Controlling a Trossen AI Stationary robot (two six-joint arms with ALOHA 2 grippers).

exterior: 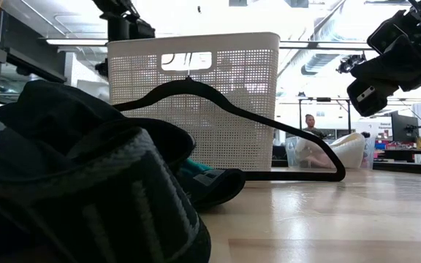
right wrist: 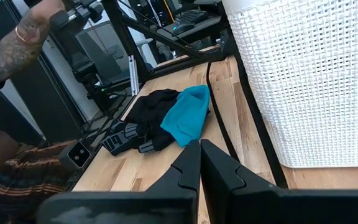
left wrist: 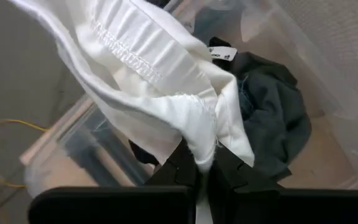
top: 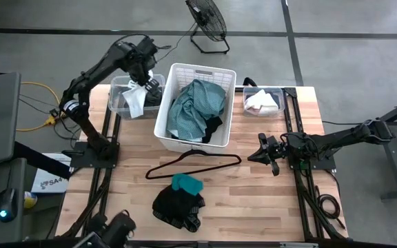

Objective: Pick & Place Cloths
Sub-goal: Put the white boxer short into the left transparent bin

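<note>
My left gripper (top: 144, 87) hangs over the clear bin (top: 119, 103) at the table's far left, shut on a white cloth (top: 134, 100). A grey cloth (left wrist: 278, 124) lies in that bin below it. The white basket (top: 178, 72) holds a large teal-green cloth (top: 195, 107) and a black piece (top: 214, 127). Near the front edge a black cloth (top: 176, 207) lies on the table with a small bright teal piece (top: 187, 183) resting on its far part. My right gripper (top: 262, 153) is shut and holds nothing, hovering right of the basket. My left gripper pinches the white cloth between its two fingers at a stitched edge (left wrist: 207, 146), where the fabric is bunched into several layers. The fingers (left wrist: 182, 165) come from above, pointing down into the bin. The cloth hangs from the fingers above the grey cloth; its lower end hangs at the bin's front side.
A thin black hanger (top: 195, 164) stands tilted up between the basket and the black cloth. A second clear bin (top: 281, 93) at the far right holds a white and pink cloth (top: 260, 103). Bare wood stretches along the near right (top: 267, 207). A person's tattooed arm (right wrist: 17, 46) shows beyond the near edge.
</note>
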